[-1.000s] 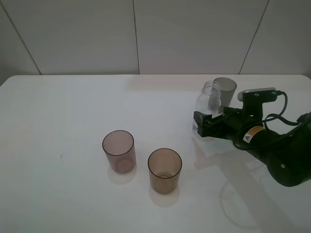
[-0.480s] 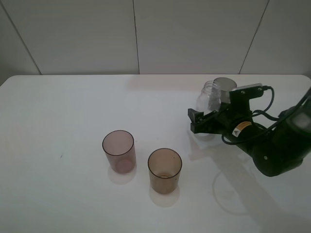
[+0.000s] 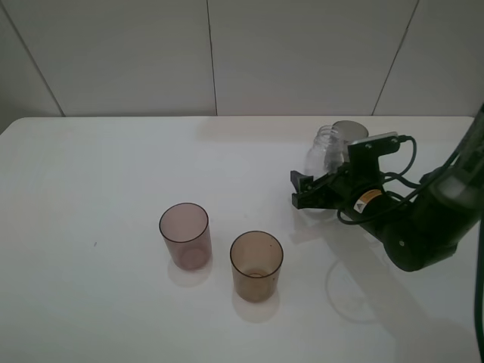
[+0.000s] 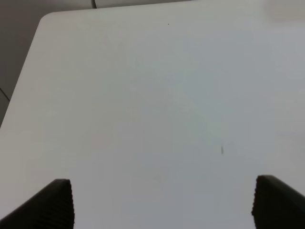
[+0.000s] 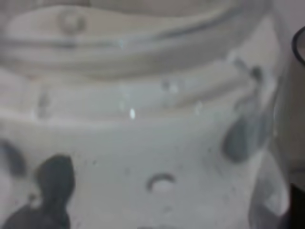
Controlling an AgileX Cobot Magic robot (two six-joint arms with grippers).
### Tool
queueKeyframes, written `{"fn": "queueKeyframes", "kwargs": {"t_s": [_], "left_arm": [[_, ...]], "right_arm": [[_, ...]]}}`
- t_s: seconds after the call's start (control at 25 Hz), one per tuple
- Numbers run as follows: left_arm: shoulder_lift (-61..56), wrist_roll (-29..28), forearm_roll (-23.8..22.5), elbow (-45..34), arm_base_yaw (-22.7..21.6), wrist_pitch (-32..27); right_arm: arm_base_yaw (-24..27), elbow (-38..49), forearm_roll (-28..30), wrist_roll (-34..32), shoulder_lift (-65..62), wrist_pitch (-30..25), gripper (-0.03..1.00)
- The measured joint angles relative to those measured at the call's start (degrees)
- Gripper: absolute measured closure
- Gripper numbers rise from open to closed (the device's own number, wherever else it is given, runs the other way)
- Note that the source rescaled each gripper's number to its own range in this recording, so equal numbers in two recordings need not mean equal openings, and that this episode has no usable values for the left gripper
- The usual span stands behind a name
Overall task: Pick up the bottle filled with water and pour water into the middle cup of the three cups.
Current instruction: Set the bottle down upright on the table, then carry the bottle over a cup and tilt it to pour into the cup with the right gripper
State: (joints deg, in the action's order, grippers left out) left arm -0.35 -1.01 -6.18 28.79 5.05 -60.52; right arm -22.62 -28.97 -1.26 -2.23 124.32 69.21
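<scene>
Grabbing time: the right gripper (image 3: 304, 190) is at the bottle (image 3: 324, 150), but I cannot tell if it squeezes. The left gripper (image 4: 162, 205) is apart. Next, lift gently toward the middle cup (image 3: 256, 261) at seven o'clock

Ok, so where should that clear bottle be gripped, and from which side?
Grip the bottle around its straight body, below the rounded shoulders. It stands upright, so a level, sideways grip should suit it. It is probably best to come from the front of the table, because the dark grey cup stands close beside it toward the back. Leave the wide open neck free for pouring.
</scene>
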Motion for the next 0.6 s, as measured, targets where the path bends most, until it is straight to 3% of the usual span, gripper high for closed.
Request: {"fn": "queueKeyframes", "kwargs": {"t_s": [0.08,0.12,0.6], "left_arm": [[0.0,0.0,0.0,0.0,0.0,0.0],[0.0,0.0,0.0,0.0,0.0,0.0],[0.0,0.0,0.0,0.0,0.0,0.0]], "right_arm": [[0.0,0.0,-0.19,0.05,0.0,0.0,0.97],[0.0,-0.04,-0.25,0.05,0.0,0.0,0.93],[0.0,0.33,-0.97,0.05,-1.68,-0.88,0.94]]}}
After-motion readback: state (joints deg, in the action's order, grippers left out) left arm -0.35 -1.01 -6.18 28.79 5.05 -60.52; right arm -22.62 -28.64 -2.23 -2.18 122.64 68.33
